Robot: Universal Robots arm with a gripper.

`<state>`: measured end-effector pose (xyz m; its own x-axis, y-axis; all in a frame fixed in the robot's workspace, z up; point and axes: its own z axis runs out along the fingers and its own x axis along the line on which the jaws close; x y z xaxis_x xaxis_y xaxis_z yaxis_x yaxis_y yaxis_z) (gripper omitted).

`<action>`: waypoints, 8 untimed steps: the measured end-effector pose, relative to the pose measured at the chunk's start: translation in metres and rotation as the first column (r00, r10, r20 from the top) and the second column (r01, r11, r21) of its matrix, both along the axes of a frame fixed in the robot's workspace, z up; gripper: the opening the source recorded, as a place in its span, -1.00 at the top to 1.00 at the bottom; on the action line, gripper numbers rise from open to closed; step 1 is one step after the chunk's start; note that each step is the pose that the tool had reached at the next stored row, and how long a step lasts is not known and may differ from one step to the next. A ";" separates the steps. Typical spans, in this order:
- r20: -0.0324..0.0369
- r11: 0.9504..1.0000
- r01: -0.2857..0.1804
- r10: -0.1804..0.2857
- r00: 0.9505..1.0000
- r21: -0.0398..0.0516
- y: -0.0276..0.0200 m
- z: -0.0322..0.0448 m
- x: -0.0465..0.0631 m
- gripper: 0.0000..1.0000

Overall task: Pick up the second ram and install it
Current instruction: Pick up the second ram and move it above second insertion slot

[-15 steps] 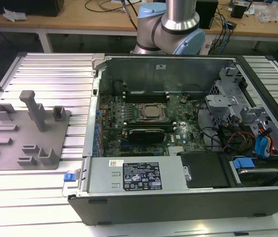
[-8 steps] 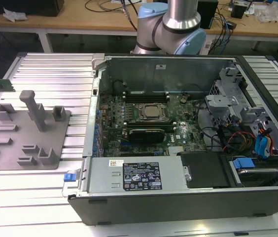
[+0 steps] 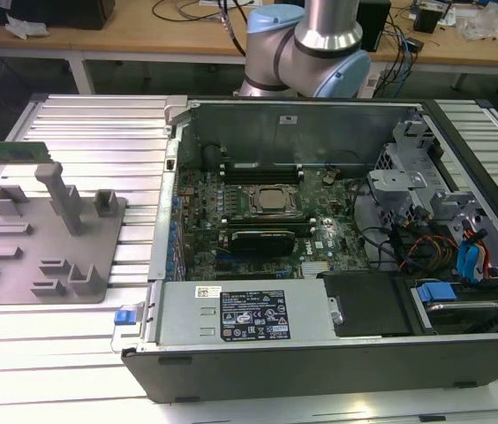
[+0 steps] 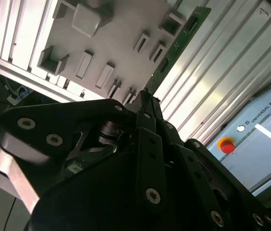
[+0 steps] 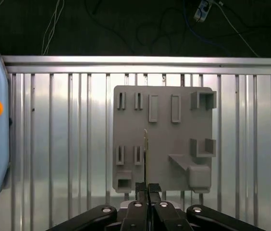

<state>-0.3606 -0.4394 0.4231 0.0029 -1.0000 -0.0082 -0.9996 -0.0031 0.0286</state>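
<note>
Fingers [image 5: 141, 191] clamped tight on second ram [image 3: 9, 152], held over grey holder tray [image 3: 19, 265] w/ its upright posts [image 3: 64, 199], upper left in exterior view. Open PC case [image 3: 275, 124] well apart, same ribbed tabletop [image 3: 99, 124].

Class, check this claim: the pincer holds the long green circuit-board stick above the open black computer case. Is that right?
No. The pincer holds the long green circuit-board stick above the flat grey plastic holder tray instead, as the first wrist view shows.
</note>
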 end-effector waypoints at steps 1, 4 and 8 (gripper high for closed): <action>0.000 1.000 0.000 0.000 1.000 0.000 0.0000 0.0000 0.005 0.81; -0.001 1.000 0.000 0.000 1.000 0.000 0.0000 0.0000 0.020 0.81; -0.002 1.000 0.000 0.000 1.000 0.000 0.0000 0.0000 0.035 0.81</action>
